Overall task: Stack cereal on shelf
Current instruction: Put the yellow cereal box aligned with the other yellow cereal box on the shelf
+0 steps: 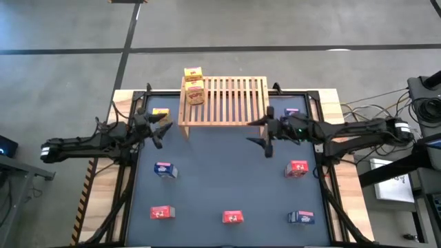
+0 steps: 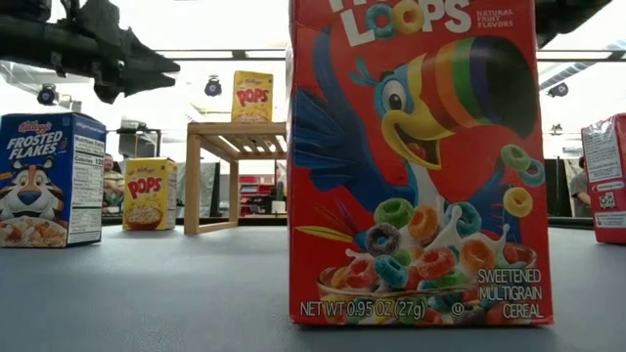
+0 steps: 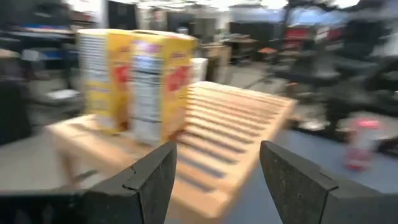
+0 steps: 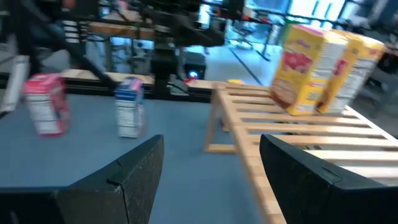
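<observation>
grey concrete floor (image 1: 275,24), dark blue-grey tabletop (image 1: 227,179), wooden shelf (image 1: 234,103)

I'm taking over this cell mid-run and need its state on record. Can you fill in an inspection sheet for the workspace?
Surface: dark blue-grey tabletop, wooden edges.
Job's things: two yellow boxes on the rack's left end; a third yellow box on the table left of the rack; three red and three blue boxes on the table.
Clutter: nothing seen.
Grippers: left gripper empty, fingers apart, by the rack's left side; right gripper empty, fingers apart, at its front right corner.
Cables: bundle on the floor, right.
Surroundings: equipment beyond the table.
</observation>
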`<state>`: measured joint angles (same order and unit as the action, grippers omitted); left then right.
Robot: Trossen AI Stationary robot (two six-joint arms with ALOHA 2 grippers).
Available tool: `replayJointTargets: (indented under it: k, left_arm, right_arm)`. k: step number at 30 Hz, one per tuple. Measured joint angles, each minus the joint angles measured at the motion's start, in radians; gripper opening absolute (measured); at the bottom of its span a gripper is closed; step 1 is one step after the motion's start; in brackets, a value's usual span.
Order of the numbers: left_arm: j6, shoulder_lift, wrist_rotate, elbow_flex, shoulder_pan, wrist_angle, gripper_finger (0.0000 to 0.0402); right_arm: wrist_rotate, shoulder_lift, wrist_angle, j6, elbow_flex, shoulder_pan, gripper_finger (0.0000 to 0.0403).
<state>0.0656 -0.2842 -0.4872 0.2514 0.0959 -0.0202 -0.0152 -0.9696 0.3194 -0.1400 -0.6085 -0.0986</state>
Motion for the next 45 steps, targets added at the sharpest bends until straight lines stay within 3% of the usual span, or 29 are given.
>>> replayJointTargets:
  k: [4,8,13,18,27,31,37,41,45]
  left_arm:
    - [-0.077,-0.018,-0.094,0.06,0.0,0.064,0.0215]
    - [-0.105,-0.058,-0.111,0.134,0.001,0.134,0.0215]
    - [-0.06,-0.13,-0.176,0.275,0.027,0.429,0.0218]
    - [-0.03,-0.223,-0.135,0.39,0.071,0.651,0.0237]
    - [-0.042,-0.417,-0.097,0.501,0.217,0.731,0.0295]
    - [-0.125,-0.483,0.066,0.504,0.33,0.764,0.031]
    - [-0.217,-0.512,0.27,0.504,0.532,0.748,0.0296]
    - [-0.283,-0.529,0.464,0.504,0.689,0.75,0.0293]
    - [-0.352,-0.57,0.506,0.504,0.8,0.75,0.0292]
  right_arm:
    - [0.001,0.055,0.001,-0.002,0.041,0.036,0.0253]
    - [0.001,0.071,-0.001,-0.022,0.071,0.038,0.0251]
    - [0.019,0.07,0.001,-0.045,0.072,0.037,0.0251]
    - [0.018,0.071,0.002,-0.056,0.071,0.037,0.0249]
    - [0.017,0.07,0.019,-0.042,0.063,0.038,0.0247]
    - [0.017,0.06,0.017,-0.042,0.063,0.038,0.0247]
    - [0.017,0.036,0.015,-0.045,0.063,0.038,0.0249]
    - [0.017,0.024,0.008,-0.071,0.063,0.038,0.0248]
    - [0.017,0.019,0.008,-0.081,0.063,0.038,0.0247]
